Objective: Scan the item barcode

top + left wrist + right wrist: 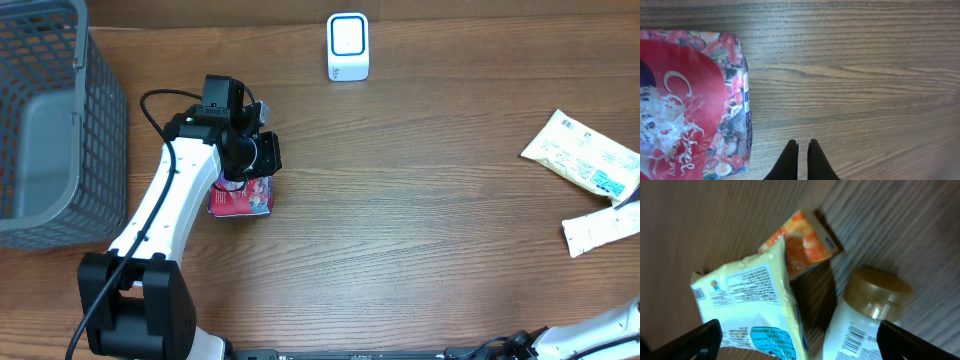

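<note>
You're at pickup: left end effector (803,143) closed beside the red packet (687,100), right end effector (800,339) open; next, open left.

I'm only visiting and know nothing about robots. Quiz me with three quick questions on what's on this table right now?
1. True or false: the left gripper is clamped on the red packet.
2. What stands at the left edge of the table? A) grey basket B) glass jug C) laptop
3. Fill in: the fingers of the right gripper stand ____.
Key: 1 false, it is shut beside the packet; 2 A; 3 open.
</note>
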Controlling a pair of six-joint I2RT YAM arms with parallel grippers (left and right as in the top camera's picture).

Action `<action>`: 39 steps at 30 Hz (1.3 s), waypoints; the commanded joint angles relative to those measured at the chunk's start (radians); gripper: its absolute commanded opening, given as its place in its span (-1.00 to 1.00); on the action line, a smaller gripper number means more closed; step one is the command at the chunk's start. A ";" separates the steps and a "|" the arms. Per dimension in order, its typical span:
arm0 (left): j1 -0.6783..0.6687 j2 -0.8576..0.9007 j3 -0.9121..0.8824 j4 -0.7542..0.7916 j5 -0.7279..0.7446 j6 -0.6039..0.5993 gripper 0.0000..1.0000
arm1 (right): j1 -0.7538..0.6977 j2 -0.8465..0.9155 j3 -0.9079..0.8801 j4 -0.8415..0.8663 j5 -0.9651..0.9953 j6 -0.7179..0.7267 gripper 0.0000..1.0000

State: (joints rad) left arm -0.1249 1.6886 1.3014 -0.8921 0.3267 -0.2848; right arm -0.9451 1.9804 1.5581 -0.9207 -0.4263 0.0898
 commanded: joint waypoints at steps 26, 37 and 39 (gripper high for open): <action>0.105 -0.216 0.840 -0.580 -0.488 0.204 1.00 | 1.067 -0.300 -0.132 -0.017 -0.396 0.090 1.00; 0.193 -0.218 0.840 -0.700 -0.484 0.119 1.00 | 1.414 0.056 -0.155 0.661 -0.431 0.356 1.00; 0.193 -0.218 0.840 -0.711 -0.483 0.117 1.00 | 1.444 0.098 -0.155 0.737 -0.431 0.357 1.00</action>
State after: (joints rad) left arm 0.0616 1.4738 2.1353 -1.5944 -0.1425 -0.1444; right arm 0.4671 2.0247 1.3975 -0.2394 -0.8478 0.3759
